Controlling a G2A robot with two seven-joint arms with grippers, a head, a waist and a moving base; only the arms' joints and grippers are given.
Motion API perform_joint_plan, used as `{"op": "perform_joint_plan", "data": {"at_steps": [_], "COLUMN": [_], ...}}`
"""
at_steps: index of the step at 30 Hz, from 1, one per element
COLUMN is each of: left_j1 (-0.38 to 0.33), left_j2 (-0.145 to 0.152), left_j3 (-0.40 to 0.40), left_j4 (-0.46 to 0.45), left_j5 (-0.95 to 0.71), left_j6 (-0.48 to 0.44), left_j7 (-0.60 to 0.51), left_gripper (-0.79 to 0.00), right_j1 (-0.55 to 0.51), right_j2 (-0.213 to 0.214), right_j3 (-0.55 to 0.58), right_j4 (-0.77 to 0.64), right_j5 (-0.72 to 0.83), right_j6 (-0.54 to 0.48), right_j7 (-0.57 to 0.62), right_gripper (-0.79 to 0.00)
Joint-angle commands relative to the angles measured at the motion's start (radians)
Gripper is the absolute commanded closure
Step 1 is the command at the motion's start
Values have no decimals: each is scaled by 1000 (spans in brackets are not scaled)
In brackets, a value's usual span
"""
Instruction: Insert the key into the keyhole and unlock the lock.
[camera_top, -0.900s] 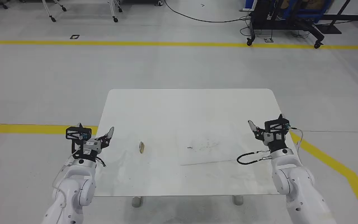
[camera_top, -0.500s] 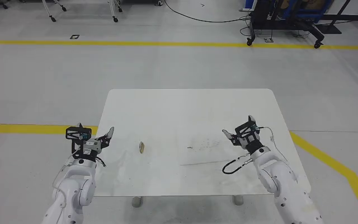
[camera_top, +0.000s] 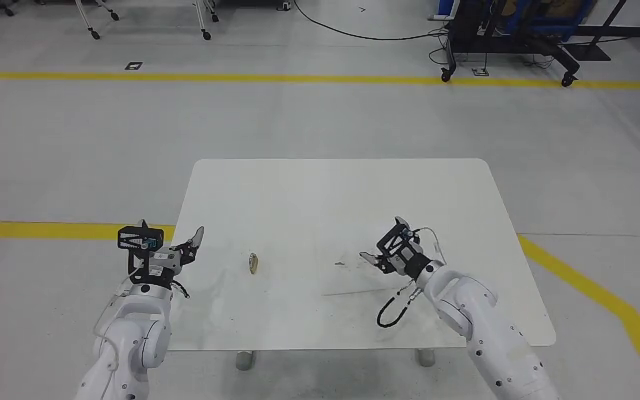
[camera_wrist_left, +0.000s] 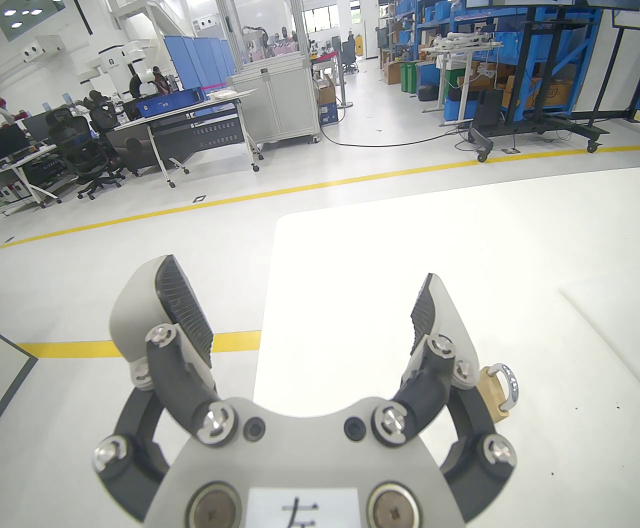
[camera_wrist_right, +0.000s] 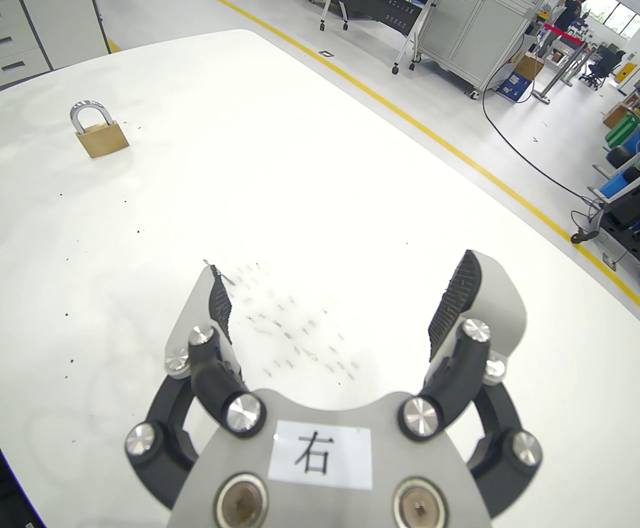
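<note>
A small brass padlock (camera_top: 253, 263) with a silver shackle lies on the white table (camera_top: 340, 180), left of the middle. In the right wrist view the padlock (camera_wrist_right: 100, 135) lies far ahead. A thin small metal piece (camera_top: 340, 264), likely the key, rests near the middle; this piece (camera_wrist_right: 220, 272) lies by one fingertip. My right gripper (camera_top: 381, 240) hangs open just right of it, nothing between its fingers (camera_wrist_right: 340, 270). My left gripper (camera_top: 172, 243) stands open and empty at the table's left edge (camera_wrist_left: 305, 300), with the padlock (camera_wrist_left: 495, 390) partly hidden behind one finger.
A patch of dark scuff marks (camera_wrist_right: 300, 330) covers the table under my right gripper. A black cable loop (camera_top: 390, 310) hangs from the right arm over the table's front part. Yellow floor lines (camera_top: 300, 78) run around the table.
My right arm has swung left from the table's right edge to the scuffed patch near the middle, still open. The left arm and the padlock have not moved.
</note>
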Motion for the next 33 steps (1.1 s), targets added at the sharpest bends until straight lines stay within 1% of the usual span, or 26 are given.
{"op": "perform_joint_plan", "data": {"at_steps": [1,2,4,6,9,11,12,13,14,15,16,18,19,21,27,29,30,31,32,33], "left_j1": [0,0,0,0,0,0,0,0,0,0,0,0,0,0,0,0,0,0,0,0], "left_j2": [0,0,0,0,0,0,0,0,0,0,0,0,0,0,0,0,0,0,0,0], "left_j3": [0,0,0,0,0,0,0,0,0,0,0,0,0,0,0,0,0,0,0,0], "left_j4": [0,0,0,0,0,0,0,0,0,0,0,0,0,0,0,0,0,0,0,0], "left_j5": [0,0,0,0,0,0,0,0,0,0,0,0,0,0,0,0,0,0,0,0], "left_j6": [0,0,0,0,0,0,0,0,0,0,0,0,0,0,0,0,0,0,0,0], "left_j7": [0,0,0,0,0,0,0,0,0,0,0,0,0,0,0,0,0,0,0,0], "left_gripper": [-785,-785,-785,-785,-785,-785,-785,-785,-785,-785,-785,-785,-785,-785,-785,-785,-785,-785,-785,-785], "right_j1": [27,51,129,214,316,371,396,421,447,473,496,533,546,565,605,619,624,629,635,640], "right_j2": [1,1,4,6,2,-1,-2,-3,-3,-3,-4,-8,-11,-17,-36,-43,-47,-50,-53,-55], "right_j3": [-18,-30,-48,-72,-133,-199,-238,-275,-304,-331,-356,-391,-404,-426,-476,-496,-504,-511,-517,-522], "right_j4": [28,54,123,193,269,301,313,329,349,367,380,407,416,430,472,483,489,495,501,506], "right_j5": [-13,17,83,107,110,112,112,123,136,138,134,123,116,108,105,93,95,96,97,94], "right_j6": [-59,-135,-337,-519,-651,-651,-651,-651,-651,-651,-651,-651,-651,-649,-646,-630,-623,-621,-620,-617], "right_j7": [28,39,74,111,165,192,208,217,223,235,246,259,265,268,265,275,274,272,270,269], "right_gripper": [-785,-785,-785,-785,-785,-785,-659,-557,-483,-391,-351,-326,-283,-256,-256,-234,-206,-154,-55,0]}}
